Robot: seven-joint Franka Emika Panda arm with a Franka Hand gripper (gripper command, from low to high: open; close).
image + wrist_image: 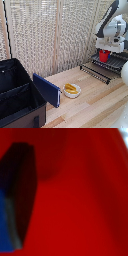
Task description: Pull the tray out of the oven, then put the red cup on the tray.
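Red cup (104,55) in opening gripper (104,51), resting on pulled-out tray (111,64), at two o'clock from bowl (72,90), apparently just set down.

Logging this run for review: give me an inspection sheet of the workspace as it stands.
Surface: light wooden table.
Job's things: small red plastic cup standing on the dark ridged metal tray; oven itself not clearly visible.
Clutter: white bowl with yellow food; blue flat panel; big black soft case.
Grippers: gripper opening around the cup; red fills the wrist view.
Cables: nothing seen.
Surroundings: pale woven screen behind.
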